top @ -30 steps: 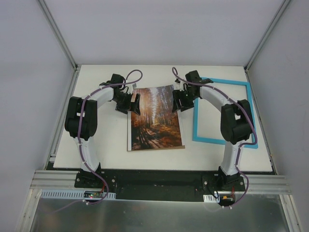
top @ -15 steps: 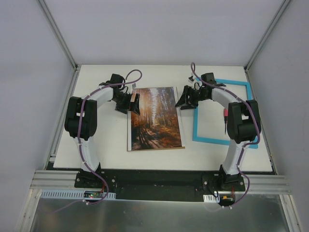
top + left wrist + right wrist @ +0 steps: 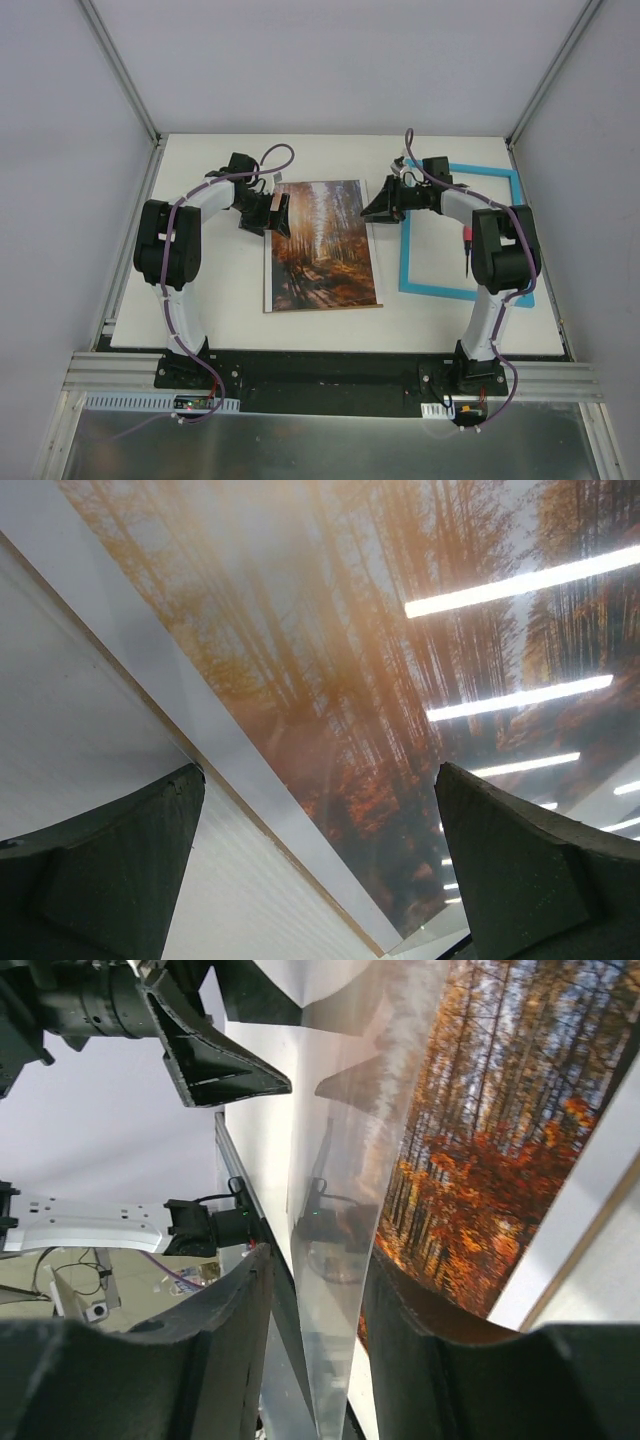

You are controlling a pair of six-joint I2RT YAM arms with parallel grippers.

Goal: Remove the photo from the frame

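Beside the photo [image 3: 322, 245], right fingers [image 3: 150, 1360] flanking a clear sheet [image 3: 335, 1290], grip unclear, left fingers [image 3: 100, 880] spread

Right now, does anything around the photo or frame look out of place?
Yes. In the right wrist view the photo near the right gripper lies flat, but with what looks like a glossy clear sheet lifted beside it. The empty frame lies slightly crooked, off to the right.
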